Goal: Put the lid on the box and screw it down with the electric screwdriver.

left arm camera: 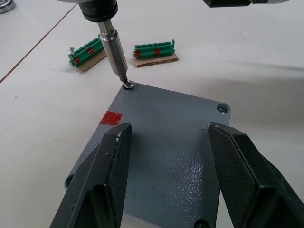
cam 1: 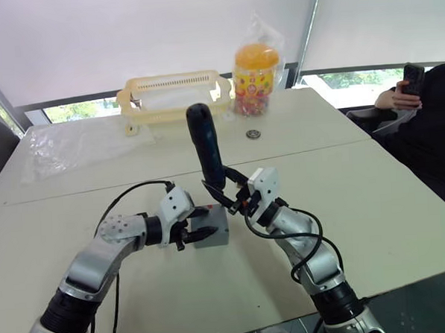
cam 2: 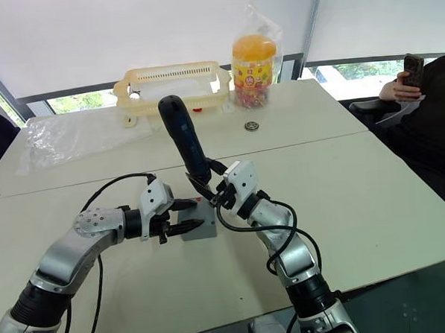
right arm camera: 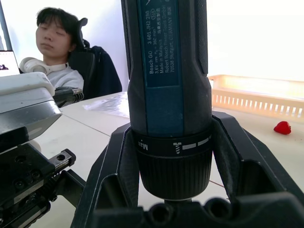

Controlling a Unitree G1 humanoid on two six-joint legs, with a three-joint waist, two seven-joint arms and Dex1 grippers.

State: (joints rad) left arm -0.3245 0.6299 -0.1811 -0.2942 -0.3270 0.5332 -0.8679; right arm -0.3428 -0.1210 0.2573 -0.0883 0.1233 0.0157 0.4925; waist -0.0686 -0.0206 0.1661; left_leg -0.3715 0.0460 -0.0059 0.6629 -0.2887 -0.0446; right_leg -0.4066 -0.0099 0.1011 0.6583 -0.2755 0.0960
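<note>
Both arms reach in from six o'clock and meet just short of the middle of the table (cam 1: 373,196). At the left, the left gripper (left arm camera: 166,156) has its two black fingers (left arm camera: 102,180) spread over the top of the lid (left arm camera: 166,137), which already sits on the box (cam 1: 211,230); whether the fingers press on it I cannot tell. From three o'clock of the box, the right gripper (cam 1: 225,187) pinches the screwdriver (cam 1: 205,141) around its collar, the body leaning toward eleven o'clock. Its bit (left arm camera: 115,56) rests in a screw (left arm camera: 128,86) at the lid's far corner, beside a red mark (left arm camera: 110,118). Two green connector blocks (left arm camera: 154,51) lie just beyond.

To drive this screw well, I judge the bit should be brought in line with the screw and pushed straight down while the left gripper steadies the box, since a leaning bit may slip out. Another corner screw (left arm camera: 222,108) looks seated already.
</note>
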